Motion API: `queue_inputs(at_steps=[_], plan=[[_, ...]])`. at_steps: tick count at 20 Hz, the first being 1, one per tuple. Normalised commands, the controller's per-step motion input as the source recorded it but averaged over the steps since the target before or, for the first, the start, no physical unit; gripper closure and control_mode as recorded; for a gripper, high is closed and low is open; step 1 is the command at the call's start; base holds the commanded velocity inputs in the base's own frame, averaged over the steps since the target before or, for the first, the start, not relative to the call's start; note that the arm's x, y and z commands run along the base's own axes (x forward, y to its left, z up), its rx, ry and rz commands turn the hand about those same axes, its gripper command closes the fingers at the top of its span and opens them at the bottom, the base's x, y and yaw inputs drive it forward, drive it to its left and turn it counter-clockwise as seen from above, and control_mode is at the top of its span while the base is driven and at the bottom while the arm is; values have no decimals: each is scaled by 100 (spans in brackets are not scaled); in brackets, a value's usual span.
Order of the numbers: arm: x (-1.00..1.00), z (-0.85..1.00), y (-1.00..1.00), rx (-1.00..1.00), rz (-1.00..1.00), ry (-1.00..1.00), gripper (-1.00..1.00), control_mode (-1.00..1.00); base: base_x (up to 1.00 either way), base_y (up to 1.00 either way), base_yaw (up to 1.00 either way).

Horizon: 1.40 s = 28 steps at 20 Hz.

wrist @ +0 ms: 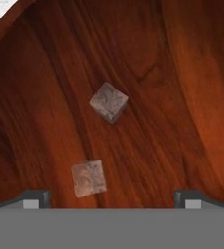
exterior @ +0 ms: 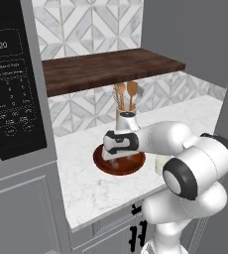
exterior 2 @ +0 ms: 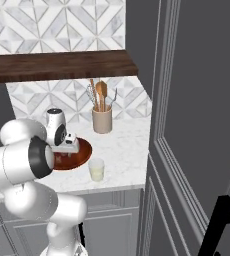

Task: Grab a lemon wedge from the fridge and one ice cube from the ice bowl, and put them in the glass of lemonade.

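Fingers (wrist: pixel 109 199) spread wide, empty, tips barely showing above ice bowl (wrist: pixel 182 73); two ice cubes (wrist: pixel 108 102) inside, translucent

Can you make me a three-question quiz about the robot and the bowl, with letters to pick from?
1. Where is the claw?
A. over the ice bowl
B. inside the crock
C. on the shelf

2. How many ice cubes lie in the bowl?
A. none
B. two
C. five

3. Is the claw holding anything?
A. a spoon
B. the glass
C. nothing, it is open

Answers: 1 A, since the hand view looks straight down onto the red-brown wood. 2 B, one ice cube and a second cube. 3 C, the tips stand wide apart with nothing between them.
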Motion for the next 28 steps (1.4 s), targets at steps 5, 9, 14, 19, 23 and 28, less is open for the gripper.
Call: queue_inputs(at_steps=[5,9,14,19,23,28], plan=[[0,-21,0,0,0,0,-100,-100,0,0,0],[6,-43,0,0,0,0,-100,-100,0,0,0],[0,-11,0,0,0,0,-100,-100,0,0,0],[0,0,-4,0,0,0,-100,-100,0,0,0],[0,0,-6,0,0,0,-100,-100,0,0,0],[0,0,0,0,0,0,-100,-100,0,0,0]])
